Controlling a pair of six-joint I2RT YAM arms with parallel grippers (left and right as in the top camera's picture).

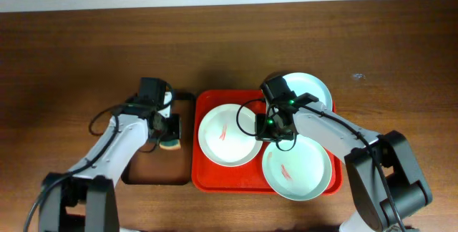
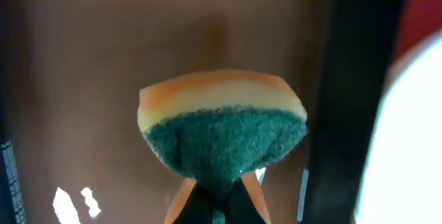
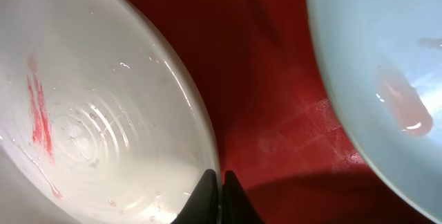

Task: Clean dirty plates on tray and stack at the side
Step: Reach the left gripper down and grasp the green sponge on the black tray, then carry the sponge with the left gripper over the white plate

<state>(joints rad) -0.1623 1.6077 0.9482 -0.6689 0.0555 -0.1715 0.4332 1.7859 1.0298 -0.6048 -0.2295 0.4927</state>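
Sponge (image 2: 221, 131) gripped in left claw (image 2: 219, 200), held over small black-rimmed brown tray (image 1: 154, 171). Right claw (image 3: 219, 195) clenched at rim of white plate (image 3: 90, 113); hold on rim cannot be told. Three dirty plates (image 1: 297, 169) seen on red tray (image 1: 206, 178) on table (image 1: 71, 46).

Overhead looks straight down; close wrist views share the tray (image 1: 243, 178).

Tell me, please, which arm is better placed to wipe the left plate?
Left: the left claw grips the sponge beside the tray, close to the left plate. The right claw has no sponge and is closed on that plate's rim.
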